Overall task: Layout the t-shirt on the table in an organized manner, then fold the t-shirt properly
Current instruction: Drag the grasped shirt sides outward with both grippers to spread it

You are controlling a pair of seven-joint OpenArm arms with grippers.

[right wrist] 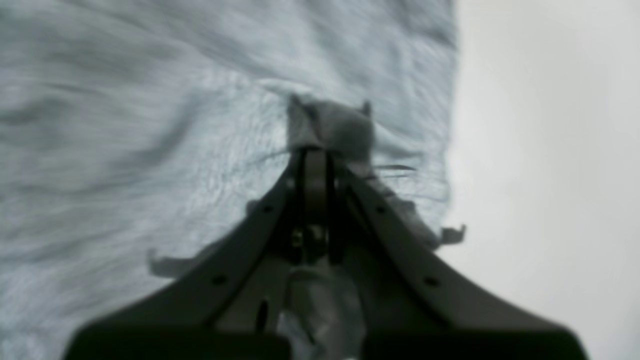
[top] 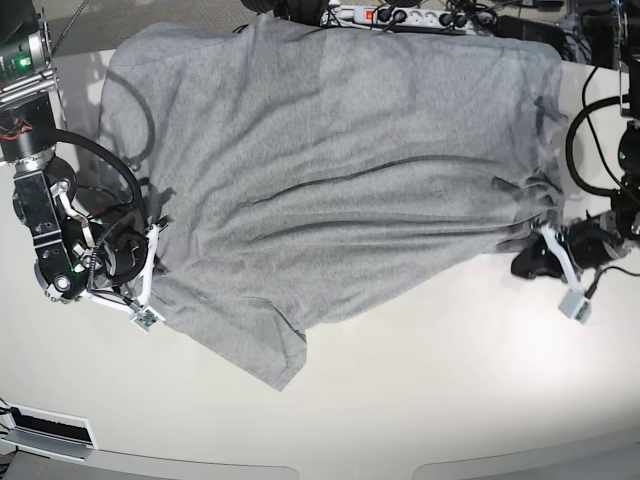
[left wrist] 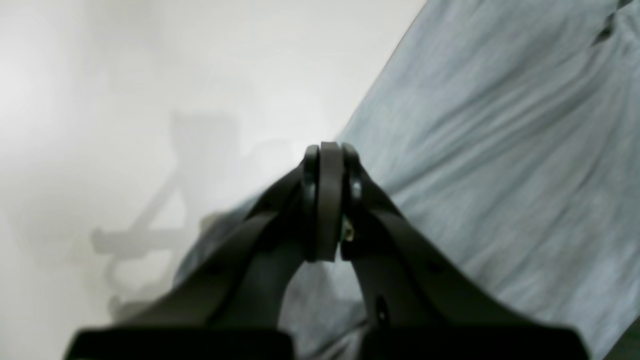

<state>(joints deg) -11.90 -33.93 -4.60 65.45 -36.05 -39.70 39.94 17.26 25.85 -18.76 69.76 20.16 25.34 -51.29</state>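
The heather-grey t-shirt [top: 330, 170] lies spread wide across the off-white table [top: 420, 400], plain side up, with long creases running side to side and one sleeve pointing at the front edge. My right gripper [top: 158, 235] is at the shirt's left edge. In the right wrist view it [right wrist: 315, 150] is shut on a small bunch of the shirt [right wrist: 125, 125]. My left gripper [top: 522, 265] is at the shirt's right edge. In the left wrist view its jaws [left wrist: 324, 150] are shut, with the shirt [left wrist: 500, 150] drawn taut and passing under them. The lettering is hidden.
A power strip and cables [top: 400, 15] lie along the table's back edge. Black cables [top: 590, 150] loop at the right beside the left arm. Bare tabletop shows in front of the shirt, down to the curved front edge [top: 300, 465].
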